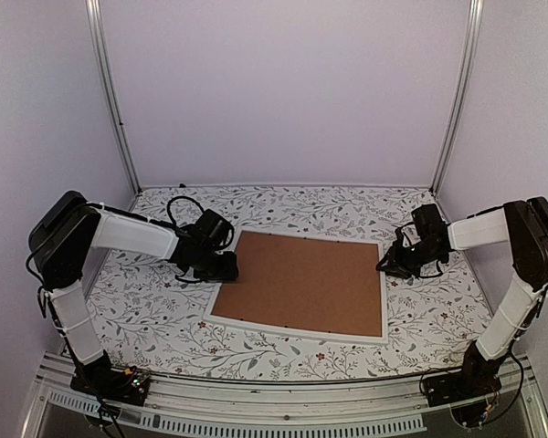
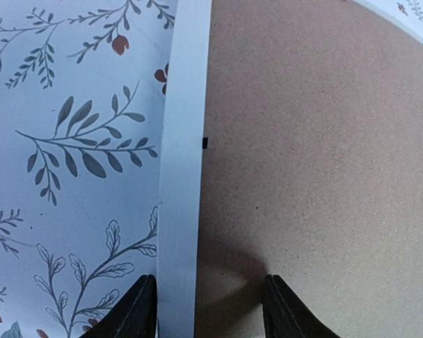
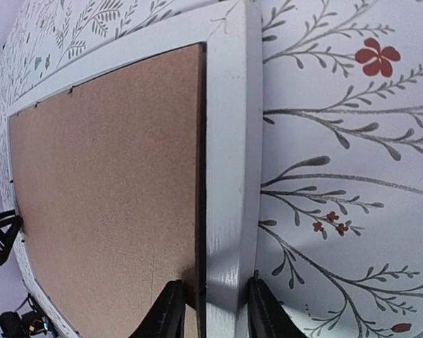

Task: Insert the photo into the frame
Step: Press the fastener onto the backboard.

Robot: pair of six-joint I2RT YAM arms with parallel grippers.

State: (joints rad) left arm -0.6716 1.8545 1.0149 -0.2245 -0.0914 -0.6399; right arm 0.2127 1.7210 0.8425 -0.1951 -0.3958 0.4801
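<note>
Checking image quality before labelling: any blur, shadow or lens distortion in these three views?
Top external: even, soft light and sharp, though the posts lean from the wide lens. Left wrist: slightly soft close-up, with a dim shadow on the backing board just ahead of the left gripper. Right wrist: crisp, but the frame bows visibly from wide-angle distortion.

- We see the frame (image 3: pixel 229 176) with a white painted rim, smooth and faintly shiny.
- The backing board (image 1: pixel 306 281) inside it looks to us like brown fibreboard, matt and finely grained.
- The table cover (image 1: pixel 164 310) is smooth and matt, printed with leaves.
- The uprights (image 1: pixel 110 91) are dull silver metal.
- The left gripper (image 2: pixel 208 282) looks like black matt plastic.
</note>
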